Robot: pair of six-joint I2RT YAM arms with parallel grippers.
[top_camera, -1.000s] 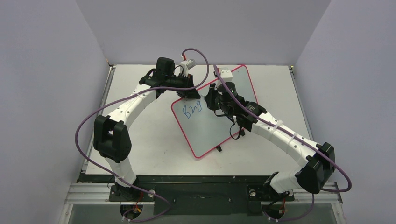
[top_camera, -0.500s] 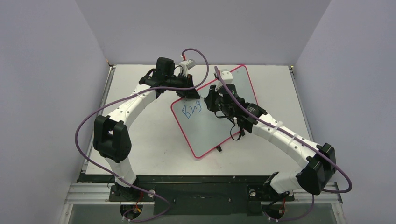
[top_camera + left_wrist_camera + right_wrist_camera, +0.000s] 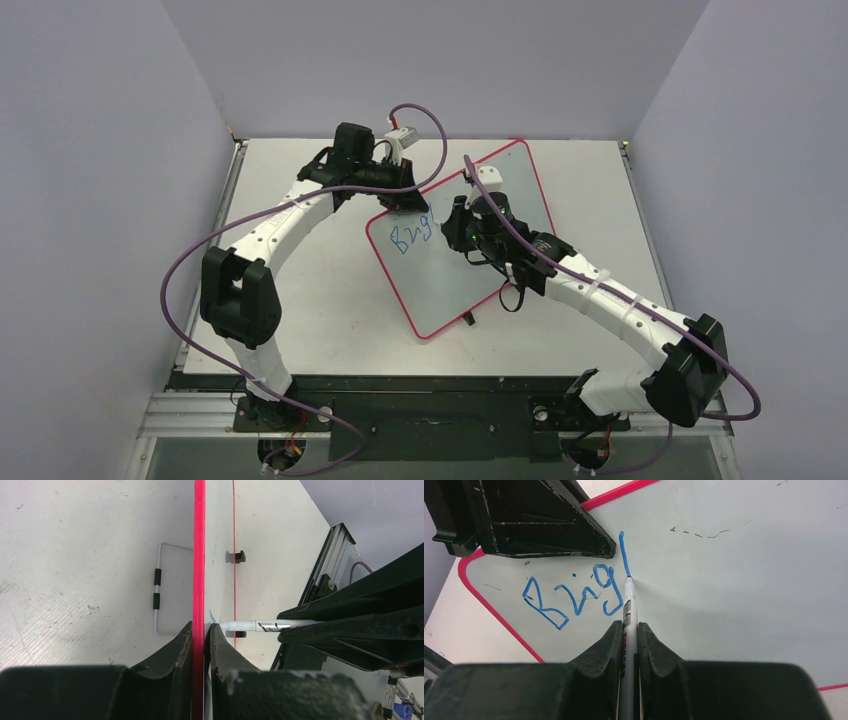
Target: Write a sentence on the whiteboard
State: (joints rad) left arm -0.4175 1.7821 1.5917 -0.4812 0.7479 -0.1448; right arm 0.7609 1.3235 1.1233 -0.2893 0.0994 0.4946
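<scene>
**The "h" is under way**

My right gripper (image 3: 627, 626), clamped on the blue marker (image 3: 628, 605), has just pulled a fresh downstroke after "Brig". The sentence (image 3: 574, 597) is barely begun. My left gripper (image 3: 201, 628) pinches the whiteboard (image 3: 450, 290) by its edge, askew on the tabletop (image 3: 300, 300).

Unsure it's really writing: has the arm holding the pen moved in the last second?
Yes. The right gripper and its pen have slid back toward the robot, away from the far rim of the whiteboard.
</scene>
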